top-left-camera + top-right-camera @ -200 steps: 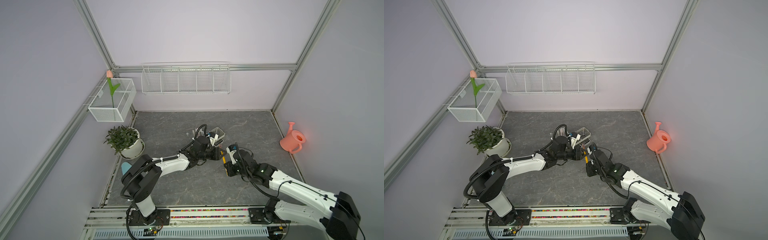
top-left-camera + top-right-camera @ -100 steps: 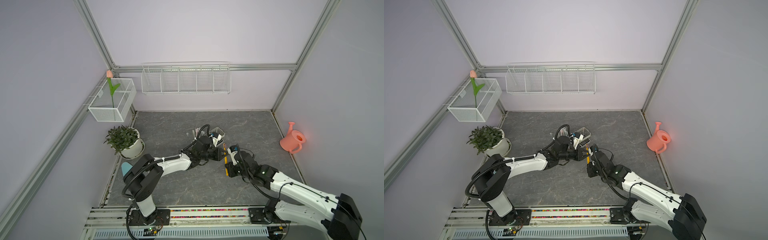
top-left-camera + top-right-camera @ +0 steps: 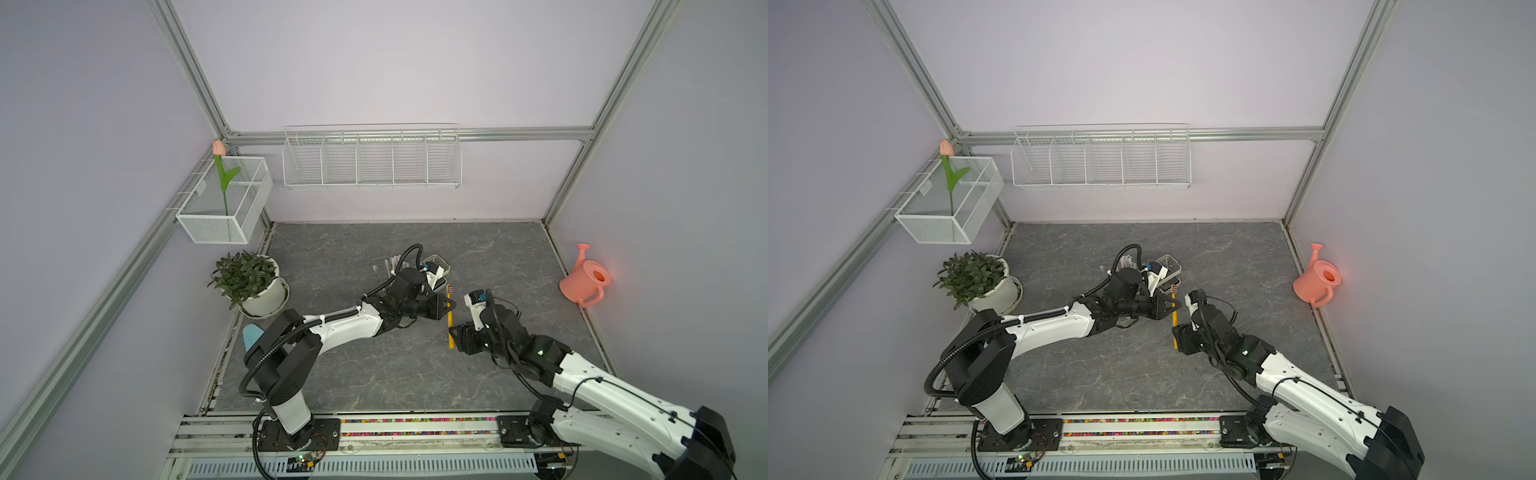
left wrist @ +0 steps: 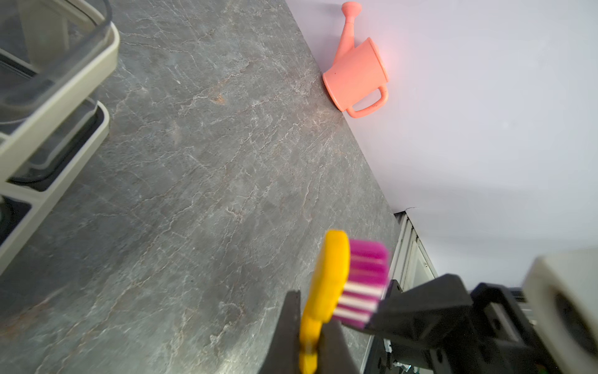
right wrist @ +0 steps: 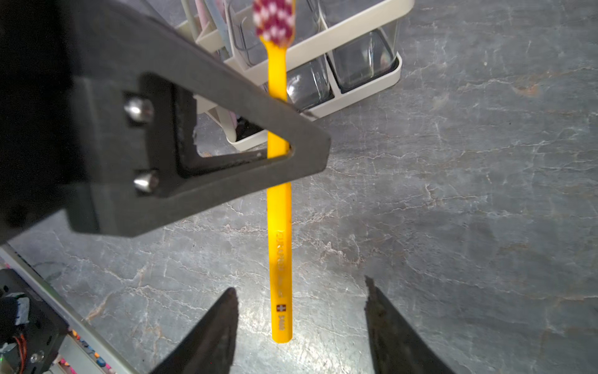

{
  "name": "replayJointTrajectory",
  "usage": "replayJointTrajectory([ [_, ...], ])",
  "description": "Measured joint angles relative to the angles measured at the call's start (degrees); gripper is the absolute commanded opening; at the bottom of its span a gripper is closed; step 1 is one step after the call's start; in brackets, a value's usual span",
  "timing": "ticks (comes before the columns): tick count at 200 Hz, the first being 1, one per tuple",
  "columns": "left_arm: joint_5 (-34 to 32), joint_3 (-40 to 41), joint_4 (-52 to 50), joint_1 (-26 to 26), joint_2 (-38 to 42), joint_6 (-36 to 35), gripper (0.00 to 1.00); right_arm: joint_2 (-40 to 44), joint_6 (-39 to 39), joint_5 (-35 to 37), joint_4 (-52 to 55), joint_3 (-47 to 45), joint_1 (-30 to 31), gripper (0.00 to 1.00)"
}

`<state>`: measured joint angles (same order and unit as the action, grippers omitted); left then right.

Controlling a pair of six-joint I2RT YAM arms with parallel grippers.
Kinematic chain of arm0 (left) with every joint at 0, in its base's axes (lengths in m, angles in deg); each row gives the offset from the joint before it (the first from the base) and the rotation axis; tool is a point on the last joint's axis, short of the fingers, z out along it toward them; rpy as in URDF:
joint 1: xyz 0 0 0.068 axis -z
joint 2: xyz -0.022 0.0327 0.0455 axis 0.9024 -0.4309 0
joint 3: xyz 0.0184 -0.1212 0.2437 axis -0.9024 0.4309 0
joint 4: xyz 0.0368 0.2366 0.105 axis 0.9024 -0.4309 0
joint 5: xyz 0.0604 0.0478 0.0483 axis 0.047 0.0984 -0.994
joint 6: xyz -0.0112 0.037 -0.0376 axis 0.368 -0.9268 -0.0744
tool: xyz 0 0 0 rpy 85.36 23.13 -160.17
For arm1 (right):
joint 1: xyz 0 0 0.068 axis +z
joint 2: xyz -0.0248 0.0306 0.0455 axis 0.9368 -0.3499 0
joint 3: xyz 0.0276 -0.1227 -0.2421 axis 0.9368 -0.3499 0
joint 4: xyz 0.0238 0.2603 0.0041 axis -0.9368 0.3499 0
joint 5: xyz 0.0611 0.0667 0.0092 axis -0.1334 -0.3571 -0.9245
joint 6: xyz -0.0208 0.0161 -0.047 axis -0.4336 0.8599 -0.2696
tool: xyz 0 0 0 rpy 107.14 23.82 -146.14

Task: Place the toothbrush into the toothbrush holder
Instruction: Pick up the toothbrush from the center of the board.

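Left pincer point(image 3: 450, 305) clamps the toothbrush point(image 5: 280, 226) at the neck, bristles toward the holder point(image 5: 356, 100) just beyond, not yet in. Right pincer point(image 5: 301, 291) gapes wide around the handle's tail, touching nothing. Likely a handoff, since left sits nearer the holder.

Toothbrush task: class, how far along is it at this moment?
Done: the toothbrush is lifted off the tabletop. In hand: the left gripper is shut on its upper handle; the right gripper is open around the handle end. Left: it is not yet in the toothbrush holder.
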<state>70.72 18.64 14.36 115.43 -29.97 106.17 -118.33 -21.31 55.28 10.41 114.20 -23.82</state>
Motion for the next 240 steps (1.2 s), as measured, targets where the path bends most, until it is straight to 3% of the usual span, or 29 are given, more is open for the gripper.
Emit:
replayJointTrajectory([
  [32, -1.8, 0.0, -3.1, 0.0, 2.3, -1.6, 0.0, 2.1, -0.5, 1.2, 1.4, -0.1, -0.3, 1.0],
  [103, -5.8, -2.4, -11.0, 0.0, 12.5, -5.9, 0.0, 4.9, -1.4, 9.9, 3.3, -2.0, -2.7, 0.89],
  [162, -11.0, -2.6, -15.7, 0.0, 20.8, -9.5, 0.0, -0.8, -3.6, 16.5, -1.7, -9.5, -4.1, 0.89],
  [240, -20.8, -1.9, -18.8, 0.0, 29.7, -15.1, 0.03, 5.2, -4.8, 18.2, -8.3, -14.4, -5.4, 0.89],
])
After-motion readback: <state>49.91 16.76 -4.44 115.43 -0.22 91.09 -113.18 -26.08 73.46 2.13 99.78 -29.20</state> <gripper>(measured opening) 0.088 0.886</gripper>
